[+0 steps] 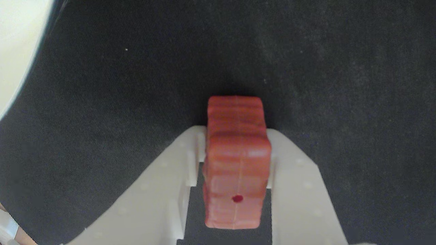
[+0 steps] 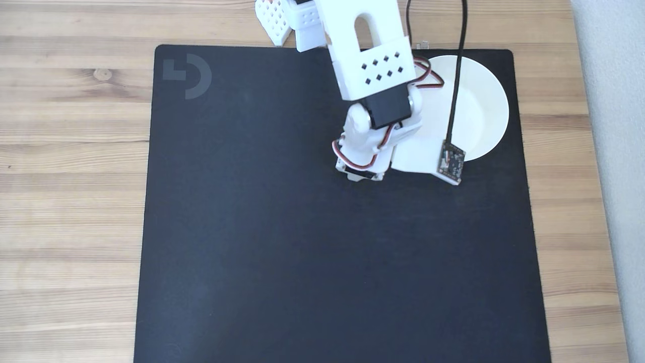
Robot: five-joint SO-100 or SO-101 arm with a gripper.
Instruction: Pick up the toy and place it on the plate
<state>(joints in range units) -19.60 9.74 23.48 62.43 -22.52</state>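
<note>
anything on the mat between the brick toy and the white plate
Nothing visible. The gripper holds the toy over bare black mat. In the wrist view the plate sits at the upper left, with only mat in between.

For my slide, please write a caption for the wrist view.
White fingers grip the reddish-brown toy above the dark mat.
</note>
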